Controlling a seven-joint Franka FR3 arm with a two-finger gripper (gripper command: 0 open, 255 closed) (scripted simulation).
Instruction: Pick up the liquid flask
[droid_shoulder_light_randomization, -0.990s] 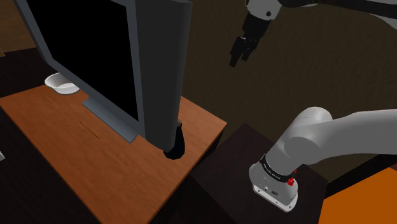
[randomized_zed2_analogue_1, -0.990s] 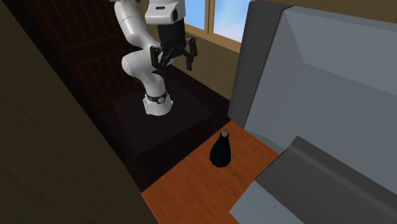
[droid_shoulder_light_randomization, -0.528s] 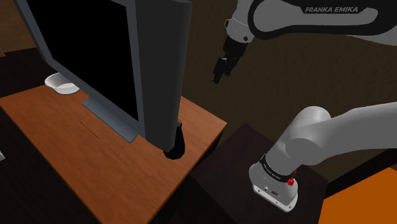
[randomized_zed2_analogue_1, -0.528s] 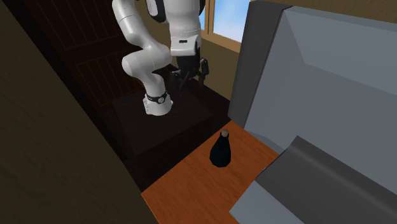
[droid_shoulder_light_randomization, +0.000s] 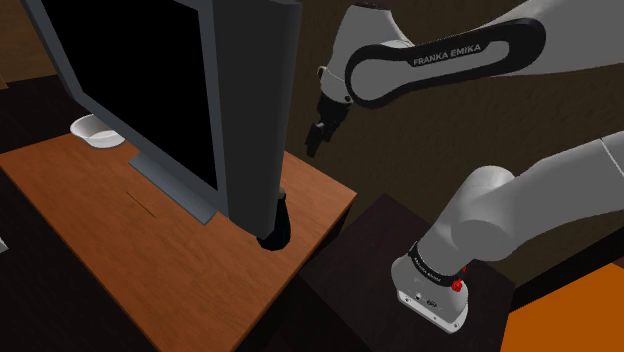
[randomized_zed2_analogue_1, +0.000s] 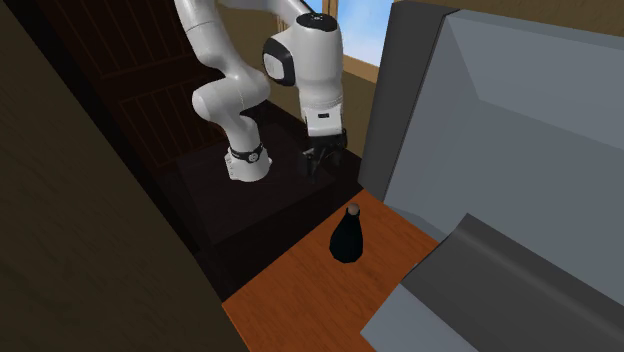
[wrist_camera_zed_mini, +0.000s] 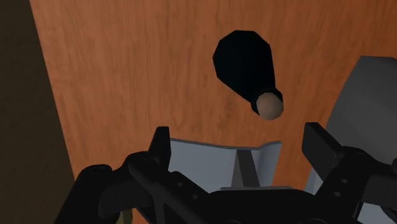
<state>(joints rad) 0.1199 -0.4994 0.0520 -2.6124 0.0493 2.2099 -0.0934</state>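
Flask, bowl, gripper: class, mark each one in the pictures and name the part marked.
Flask (randomized_zed2_analogue_1: 346, 240), second exterior view, on its black body.
Bowl (droid_shoulder_light_randomization: 97, 129), shoulder view, on its white inner wall.
Gripper (wrist_camera_zed_mini: 239, 137), wrist view, midway between its open fingertips.

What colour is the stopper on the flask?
Tan round stopper on the black pear-shaped flask; clearest in the wrist view.

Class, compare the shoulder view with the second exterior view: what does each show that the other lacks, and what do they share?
Shoulder view: a white bowl beyond the black screen of the monitor. Second exterior view: a window and the black flask with its stopper. Both: the hand, the wooden table, the monitor and the flask.
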